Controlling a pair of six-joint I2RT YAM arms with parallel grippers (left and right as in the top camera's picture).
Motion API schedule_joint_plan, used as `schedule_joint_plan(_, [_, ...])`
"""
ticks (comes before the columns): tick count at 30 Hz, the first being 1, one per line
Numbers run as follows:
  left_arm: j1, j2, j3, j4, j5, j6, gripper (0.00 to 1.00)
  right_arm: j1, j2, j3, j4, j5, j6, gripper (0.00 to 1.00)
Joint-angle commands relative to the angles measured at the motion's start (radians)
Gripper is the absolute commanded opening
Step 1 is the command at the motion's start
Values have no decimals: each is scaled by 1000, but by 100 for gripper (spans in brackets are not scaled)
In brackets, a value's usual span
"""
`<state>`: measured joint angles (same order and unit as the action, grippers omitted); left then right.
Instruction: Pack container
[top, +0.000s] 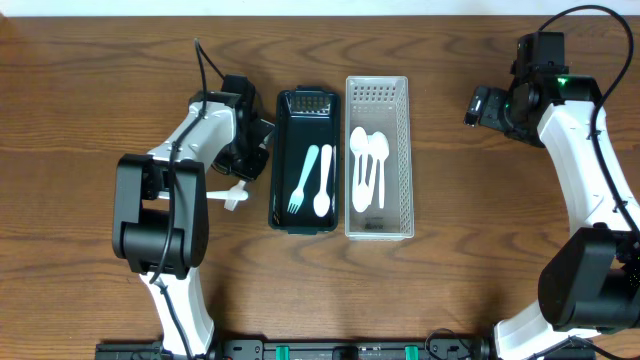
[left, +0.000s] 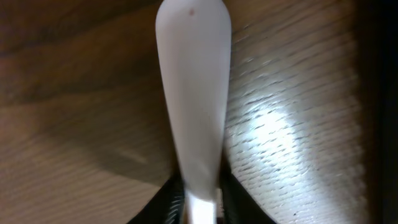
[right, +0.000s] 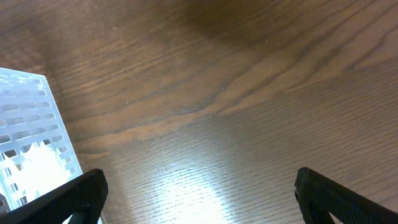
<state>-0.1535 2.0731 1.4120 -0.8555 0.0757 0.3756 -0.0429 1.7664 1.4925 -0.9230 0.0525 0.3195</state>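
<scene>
A dark green container (top: 285, 160) holds a pale blue fork (top: 303, 181) and a white spoon (top: 323, 182). A clear perforated basket (top: 400, 150) to its right holds white spoons (top: 368, 165). My left gripper (top: 235, 170) is just left of the container and is shut on a white utensil handle (left: 193, 93), whose white end (top: 228, 195) sticks out toward the front. My right gripper (top: 483, 105) is open and empty over bare wood at the far right; its dark fingertips (right: 199, 193) are wide apart.
The wooden table (top: 470, 250) carries the container and basket. A corner of the basket shows at the left edge of the right wrist view (right: 28, 130). Both arm bases stand at the front edge.
</scene>
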Motion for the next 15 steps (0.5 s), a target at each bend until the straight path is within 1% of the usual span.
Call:
schedule_joint_plan(1, [-5,26,-26,6,10,16,11,-5,-10,16,-1,0,-2,99])
schedule_joint_plan(3, [-5,25,-26,5,8,16,6,-5,-10,16,-1,0,-2,99])
schedule_joint_plan(8, [-4,4,-12,-10,-69,8,6,-5,-10,16,-1,-1,-2,99])
schedule_joint_plan(15, [-4,-105,27,-60,-73,8,6,-5,-10,16,-1,-1,-2,99])
